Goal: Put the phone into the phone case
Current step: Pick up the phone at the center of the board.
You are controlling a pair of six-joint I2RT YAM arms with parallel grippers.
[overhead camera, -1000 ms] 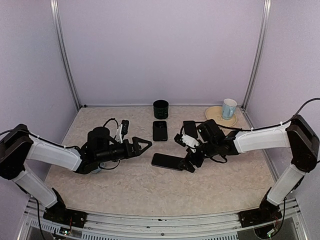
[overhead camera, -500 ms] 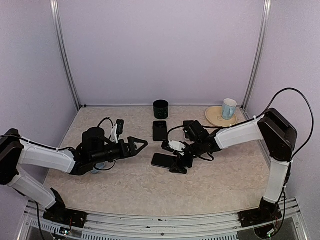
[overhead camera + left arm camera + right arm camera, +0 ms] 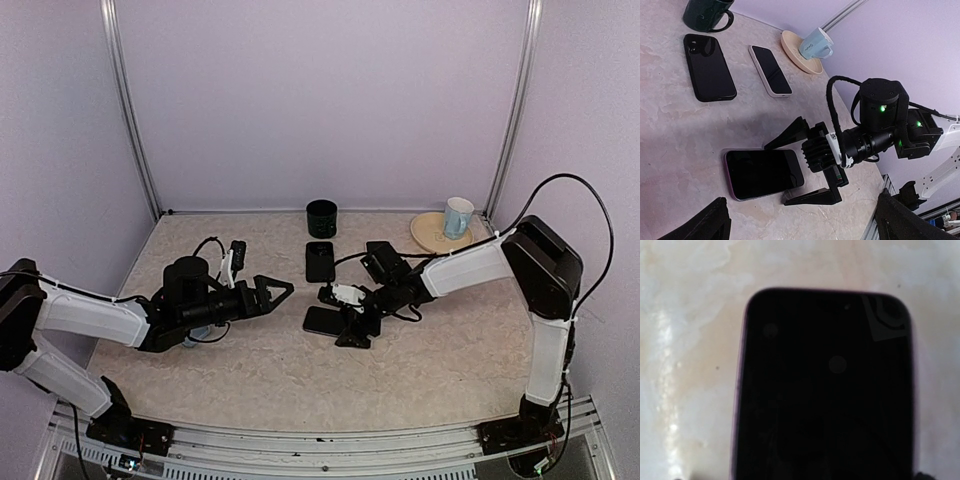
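My right claw (image 3: 776, 175) is spread wide, straddling one end of the purple-edged phone (image 3: 825, 390) lying flat on the table (image 3: 680, 140). Left claw (image 3: 280, 293) is spread too, well apart from it. Script on the mug (image 3: 815, 44) is too small to read.

Top: high, from near side. Left wrist: low, facing right. Right wrist: close above phone (image 3: 825, 390), seen by all.

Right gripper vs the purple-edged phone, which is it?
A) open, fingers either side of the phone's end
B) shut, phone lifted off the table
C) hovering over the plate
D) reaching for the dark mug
A: the right gripper is open, with one finger on each side of the end of the phone, which lies flat on the table.
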